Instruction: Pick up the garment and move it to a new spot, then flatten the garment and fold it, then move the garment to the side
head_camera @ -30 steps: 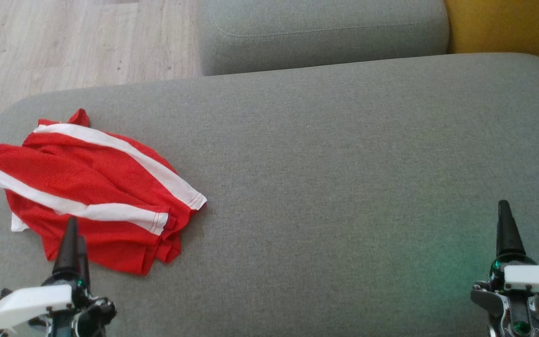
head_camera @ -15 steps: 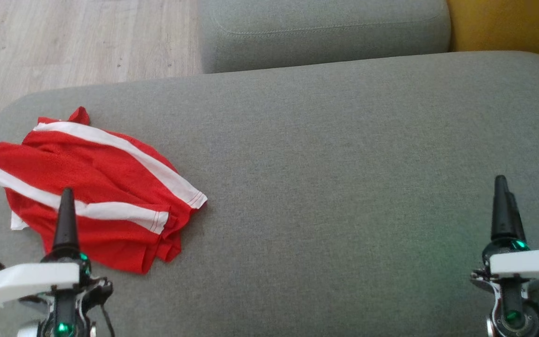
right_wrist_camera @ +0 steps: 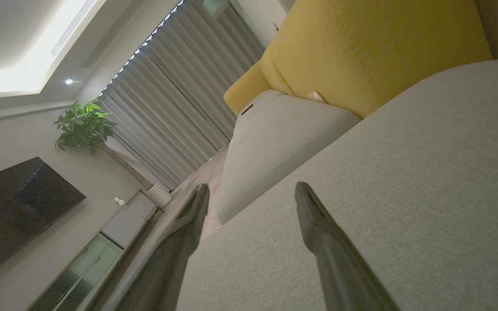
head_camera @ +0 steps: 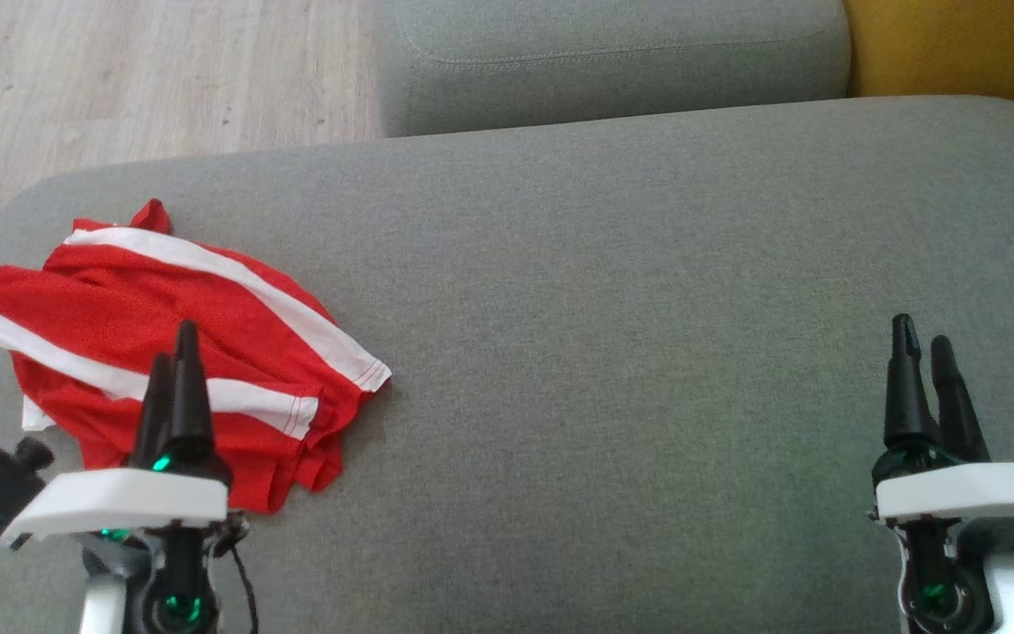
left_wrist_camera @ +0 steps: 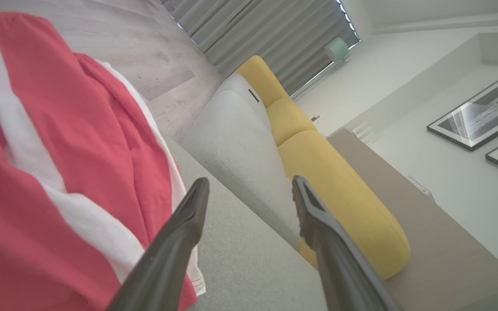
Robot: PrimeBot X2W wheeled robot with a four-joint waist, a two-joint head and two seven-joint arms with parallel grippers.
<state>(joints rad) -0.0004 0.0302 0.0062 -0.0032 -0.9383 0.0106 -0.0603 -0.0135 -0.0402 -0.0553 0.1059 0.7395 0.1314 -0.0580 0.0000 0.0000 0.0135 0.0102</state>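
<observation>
The garment point(head_camera: 164, 352) is a crumpled red piece with white stripes, lying at the left end of the grey sofa seat point(head_camera: 613, 352). My left gripper point(head_camera: 174, 350) hovers over the garment's near part, open, with nothing between its fingers. In the left wrist view the garment point(left_wrist_camera: 59, 172) lies to the left of the open left gripper point(left_wrist_camera: 251, 188). My right gripper point(head_camera: 922, 339) stands open above the bare seat at the right, far from the garment. The right wrist view has the open right gripper point(right_wrist_camera: 251, 192) over grey fabric.
A second grey cushion point(head_camera: 613, 62) lies beyond the seat, with a yellow cushion point(head_camera: 956, 44) at the far right. Wooden floor point(head_camera: 137, 79) lies past the seat's left and far edges. The seat's rounded left corner is close to the garment.
Both grippers have moved forward over the seat. The left one has come from the garment's near edge to over its near part. The garment has not moved.
</observation>
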